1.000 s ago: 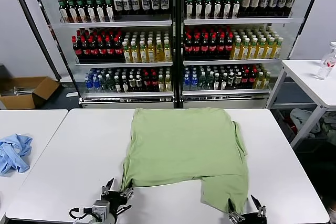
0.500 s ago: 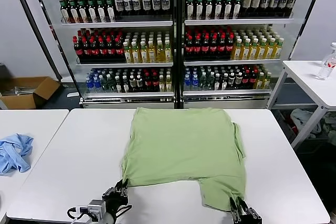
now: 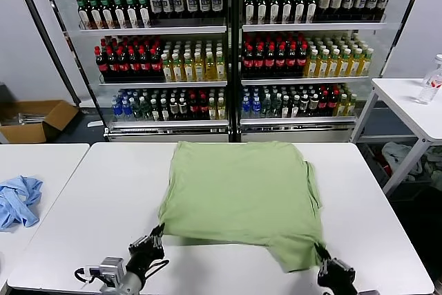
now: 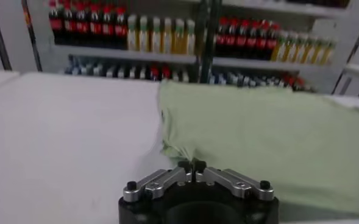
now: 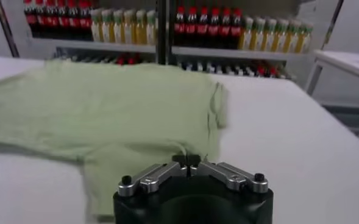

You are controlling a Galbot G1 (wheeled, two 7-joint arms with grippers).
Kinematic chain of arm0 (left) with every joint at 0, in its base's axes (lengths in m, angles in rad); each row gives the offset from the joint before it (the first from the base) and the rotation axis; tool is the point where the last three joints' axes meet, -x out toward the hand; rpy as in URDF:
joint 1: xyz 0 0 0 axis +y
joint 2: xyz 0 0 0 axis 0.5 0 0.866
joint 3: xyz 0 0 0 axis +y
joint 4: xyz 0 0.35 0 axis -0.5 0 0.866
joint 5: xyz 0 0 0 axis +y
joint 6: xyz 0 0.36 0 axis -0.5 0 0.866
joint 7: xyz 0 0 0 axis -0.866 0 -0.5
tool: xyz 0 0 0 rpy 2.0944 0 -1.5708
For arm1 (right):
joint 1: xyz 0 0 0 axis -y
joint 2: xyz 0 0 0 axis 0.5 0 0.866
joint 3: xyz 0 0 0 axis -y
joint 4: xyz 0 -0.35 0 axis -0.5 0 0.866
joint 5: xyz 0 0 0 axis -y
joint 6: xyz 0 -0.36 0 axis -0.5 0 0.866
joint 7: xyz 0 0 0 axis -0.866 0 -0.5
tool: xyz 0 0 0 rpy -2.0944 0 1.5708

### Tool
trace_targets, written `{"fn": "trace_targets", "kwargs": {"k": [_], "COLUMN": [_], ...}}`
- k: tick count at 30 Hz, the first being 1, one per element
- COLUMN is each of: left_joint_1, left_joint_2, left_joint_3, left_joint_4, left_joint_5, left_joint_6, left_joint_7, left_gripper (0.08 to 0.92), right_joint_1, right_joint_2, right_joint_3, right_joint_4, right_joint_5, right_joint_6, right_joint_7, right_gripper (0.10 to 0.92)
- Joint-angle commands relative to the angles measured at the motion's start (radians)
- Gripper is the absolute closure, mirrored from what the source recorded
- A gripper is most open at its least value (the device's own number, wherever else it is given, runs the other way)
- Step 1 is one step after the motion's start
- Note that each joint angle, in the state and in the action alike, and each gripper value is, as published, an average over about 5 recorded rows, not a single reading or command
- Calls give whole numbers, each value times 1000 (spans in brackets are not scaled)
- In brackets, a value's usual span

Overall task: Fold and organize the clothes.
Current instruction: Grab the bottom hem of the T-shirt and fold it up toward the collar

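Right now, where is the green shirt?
In the head view, the green shirt lies spread on the middle white table, before the drinks fridge, with the left gripper and right gripper at its near corners.

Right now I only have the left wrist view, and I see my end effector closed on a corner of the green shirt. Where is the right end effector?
Observer: The right end effector is shut on the near right corner of the green shirt.
Operator: Anything off to the side that I can't see?
Observer: A light blue cloth lies crumpled on the separate table to the robot's left, apart from the shirt.
Operator: Is the near edge straight?
Observer: No. In the head view a flap reaches out toward the right end effector.
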Motion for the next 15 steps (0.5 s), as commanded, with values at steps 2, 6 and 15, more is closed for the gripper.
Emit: {"fn": "trace_targets", "kwargs": {"k": [2,6,15], "left_joint_1": [-108,-191,-353], "left_joint_2": [55,68,88], "left_joint_3": [2,30,84], "left_joint_4": [40,126,315], "left_joint_5": [-95,-94,-77], "left_joint_6": [-50,-52,-50], "left_joint_7": [2,1,1], "left_gripper": [915,915,915], "right_joint_1": [206,356,583], "right_joint_2": [-67,-98,-125], "right_joint_3": [-14,-85,-227], "right_joint_4": [-80,-176,-378], "right_joint_5": [53,51,20], "right_joint_6": [5,-2,-9], "right_joint_7": [5,11,6], "right_gripper": [921,921,921]}}
